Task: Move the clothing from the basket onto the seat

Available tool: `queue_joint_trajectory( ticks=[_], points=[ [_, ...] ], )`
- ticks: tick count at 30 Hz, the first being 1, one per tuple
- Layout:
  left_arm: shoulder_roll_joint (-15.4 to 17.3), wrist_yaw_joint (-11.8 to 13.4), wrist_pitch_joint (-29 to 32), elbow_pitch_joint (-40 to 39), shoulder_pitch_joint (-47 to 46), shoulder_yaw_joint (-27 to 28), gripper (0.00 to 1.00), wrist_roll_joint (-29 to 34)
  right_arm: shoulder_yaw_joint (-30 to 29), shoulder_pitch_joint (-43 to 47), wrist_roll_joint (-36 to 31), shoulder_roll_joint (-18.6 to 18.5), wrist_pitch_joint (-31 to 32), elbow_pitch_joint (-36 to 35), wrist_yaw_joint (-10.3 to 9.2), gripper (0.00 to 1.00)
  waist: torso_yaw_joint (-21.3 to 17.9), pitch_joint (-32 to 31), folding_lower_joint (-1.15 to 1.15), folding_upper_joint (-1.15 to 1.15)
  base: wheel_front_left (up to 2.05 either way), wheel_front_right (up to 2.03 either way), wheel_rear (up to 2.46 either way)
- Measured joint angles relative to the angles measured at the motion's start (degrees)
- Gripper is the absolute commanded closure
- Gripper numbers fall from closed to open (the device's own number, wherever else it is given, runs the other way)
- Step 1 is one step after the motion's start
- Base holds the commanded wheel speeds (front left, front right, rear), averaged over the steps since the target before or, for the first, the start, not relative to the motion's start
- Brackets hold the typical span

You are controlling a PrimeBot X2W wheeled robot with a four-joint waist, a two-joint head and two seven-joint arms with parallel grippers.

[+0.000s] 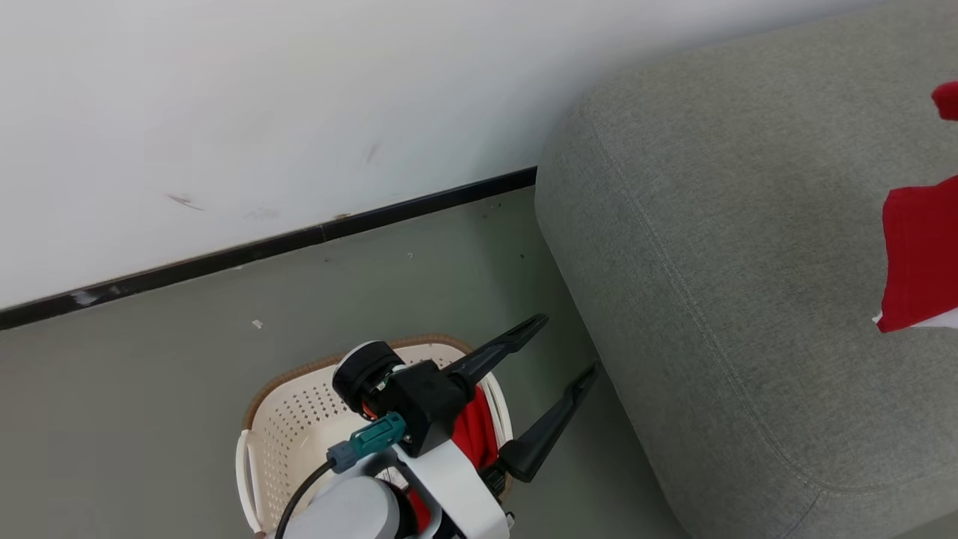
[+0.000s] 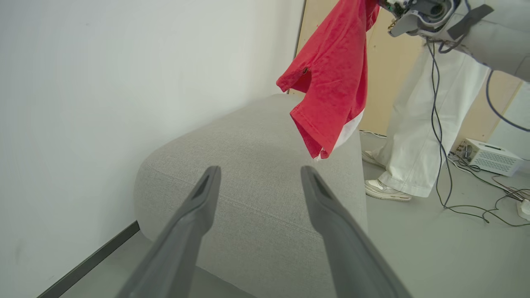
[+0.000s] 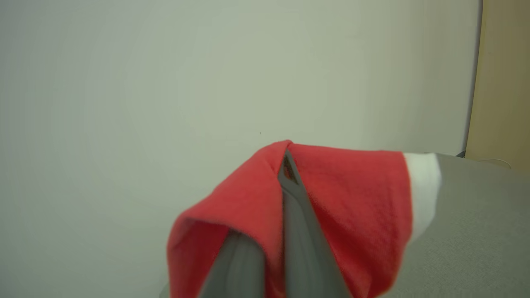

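My left gripper (image 1: 570, 346) hangs open over the right rim of the cream basket (image 1: 288, 442), fingers pointing at the grey seat (image 1: 733, 284). Red clothing (image 1: 473, 434) lies in the basket under my wrist. In the left wrist view the open left gripper (image 2: 260, 176) faces the seat (image 2: 256, 165), and a red garment with white trim (image 2: 331, 78) hangs in the air above it from my right arm. In the right wrist view my right gripper (image 3: 286, 159) is shut on this red garment (image 3: 348, 198), which drapes over the fingers (image 3: 296, 223). Its hanging edge shows at the head view's right border (image 1: 924, 254).
A white wall with a dark baseboard (image 1: 262, 251) runs behind the basket and seat. A person in white trousers (image 2: 414, 136) stands beyond the seat, beside cables (image 2: 468, 198) and a white box (image 2: 488, 157) on the floor.
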Motion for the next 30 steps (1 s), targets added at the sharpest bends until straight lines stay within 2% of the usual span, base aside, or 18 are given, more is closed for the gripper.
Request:
queue_joint_trajectory(
  ticks=[6, 17, 24, 25, 28, 29, 30],
  points=[
    [-0.3, -0.1, 1.3, -1.4, -1.8, -1.2, 0.0, 0.8, -0.5, 0.1, -0.2, 0.7, -2.4, 4.1, 0.0, 1.0, 0.7, 2.6, 0.0, 0.0, 0.0, 0.0, 0.0],
    [-0.5, -0.7, 2.5, -2.5, -5.1, -2.5, 0.0, 2.7, 7.7, 6.5, -0.9, 8.3, -6.5, 7.3, 0.0, 1.0, 1.4, 7.7, 0.0, 0.0, 0.0, 0.0, 0.0],
    [-0.4, -0.9, 2.5, -2.4, -6.1, -2.2, 0.0, 3.3, 12.0, 9.3, -2.9, 9.7, -7.8, 7.6, 0.01, 1.0, 1.4, 10.2, 0.0, 0.0, 0.0, 0.0, 0.0],
    [-0.4, -0.9, 2.5, -2.4, -6.4, -1.9, 0.0, 3.3, 12.1, 9.6, -2.9, 9.9, -8.0, 7.6, 0.01, 0.97, 1.4, 10.6, 0.0, 0.0, 0.0, 0.0, 0.0],
    [-0.2, -0.9, 2.4, -2.1, -6.5, -1.8, 0.0, 3.6, 12.5, 9.7, -2.6, 10.4, -8.6, 7.7, 0.01, 0.55, 1.3, 11.6, 0.0, 0.0, 0.0, 0.0, 0.0],
    [-0.1, -0.9, 2.4, -1.9, -6.5, -1.8, 0.0, 3.6, 12.9, 9.7, -2.6, 10.4, -8.6, 7.7, 0.01, 0.23, 1.3, 11.9, 0.0, 0.0, 0.0, 0.0, 0.0],
    [0.0, -0.9, 2.4, -1.8, -6.6, -1.7, 0.0, 3.6, 13.3, 9.8, -2.6, 10.4, -8.6, 7.7, 0.01, 0.0, 1.3, 12.2, 0.0, 0.0, 0.0, 0.0, 0.0]
  ],
)
